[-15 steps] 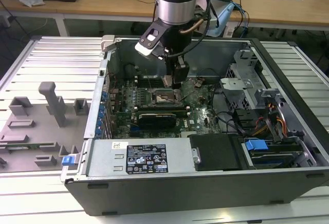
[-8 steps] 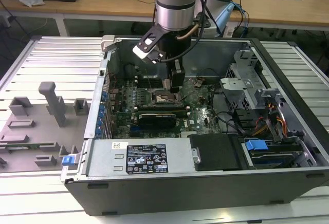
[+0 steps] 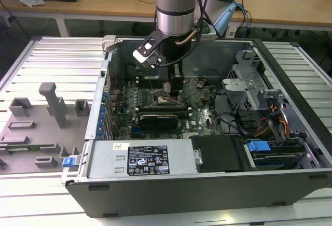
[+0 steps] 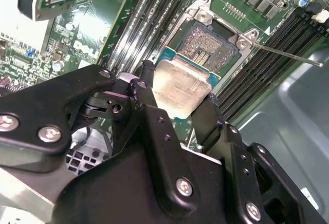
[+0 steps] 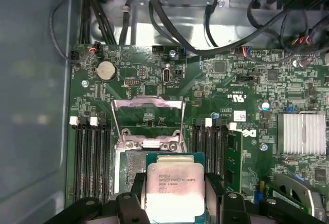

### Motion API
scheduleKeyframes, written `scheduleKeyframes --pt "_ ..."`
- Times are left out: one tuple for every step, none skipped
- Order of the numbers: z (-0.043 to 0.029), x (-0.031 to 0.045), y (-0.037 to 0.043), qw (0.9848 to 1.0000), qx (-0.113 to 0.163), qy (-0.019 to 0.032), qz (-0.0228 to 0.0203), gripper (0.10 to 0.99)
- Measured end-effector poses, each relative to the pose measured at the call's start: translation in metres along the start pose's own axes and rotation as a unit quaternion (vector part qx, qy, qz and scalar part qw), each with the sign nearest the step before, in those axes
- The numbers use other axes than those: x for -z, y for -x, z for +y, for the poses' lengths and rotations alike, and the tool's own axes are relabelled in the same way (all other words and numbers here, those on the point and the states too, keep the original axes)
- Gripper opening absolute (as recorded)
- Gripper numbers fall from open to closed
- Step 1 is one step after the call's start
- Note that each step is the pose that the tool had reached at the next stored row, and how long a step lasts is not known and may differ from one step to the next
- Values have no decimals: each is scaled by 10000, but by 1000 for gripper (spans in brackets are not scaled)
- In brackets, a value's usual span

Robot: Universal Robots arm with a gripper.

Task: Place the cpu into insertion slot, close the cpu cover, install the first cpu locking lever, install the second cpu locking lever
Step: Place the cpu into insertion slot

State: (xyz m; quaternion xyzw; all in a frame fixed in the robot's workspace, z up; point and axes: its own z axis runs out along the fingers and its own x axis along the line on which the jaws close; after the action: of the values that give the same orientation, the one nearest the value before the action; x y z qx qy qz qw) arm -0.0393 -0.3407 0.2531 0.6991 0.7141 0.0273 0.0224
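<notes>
Gripper (image 5: 176,185) clamped on chip (image 5: 175,196), held over socket (image 4: 213,44); cover (image 5: 148,101) raised; black card (image 3: 158,118) seen at socket's 6 o'clock, exterior view.

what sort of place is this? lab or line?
Probably a robotics lab bench, not a production line: opened computer case on a slatted metal table, grey fixture blocks beside it, wooden office desks behind.

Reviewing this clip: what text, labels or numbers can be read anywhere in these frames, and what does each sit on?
cpu: several lines of print on its metal top, too small to quote.
black label on the silver housing at the case's near side: symbols and fine print, too blurred to read.
motherboard: white printed marks, seen upside down in the first wrist view, not legible enough to quote.
Nothing can be quoted with confidence.
</notes>
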Motion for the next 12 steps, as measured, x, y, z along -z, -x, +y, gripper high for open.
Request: scheduleKeyframes --pt "-8 -22 -4 10000 -2 0 0 541" --pt "-12 -32 -7 10000 -2 -1 -1 541" --pt "-12 -33 -7 10000 -2 0 4 541" --pt "-12 -34 -7 10000 -3 2 10 541" --pt "-12 -36 -8 10000 -3 7 13 541" --pt "-24 -43 -7 10000 -3 68 11 541" --pt "-43 -52 -8 9999 -2 144 9 541" --pt "-50 -59 -8 9999 -2 172 9 541" --pt "-52 -63 -8 9998 -2 179 9 541" --pt "-52 -63 -8 9998 -1 179 8 541" --pt "-52 -63 -9 9998 -1 179 8 541" --pt "-52 -64 -9 9998 -1 180 9 541"
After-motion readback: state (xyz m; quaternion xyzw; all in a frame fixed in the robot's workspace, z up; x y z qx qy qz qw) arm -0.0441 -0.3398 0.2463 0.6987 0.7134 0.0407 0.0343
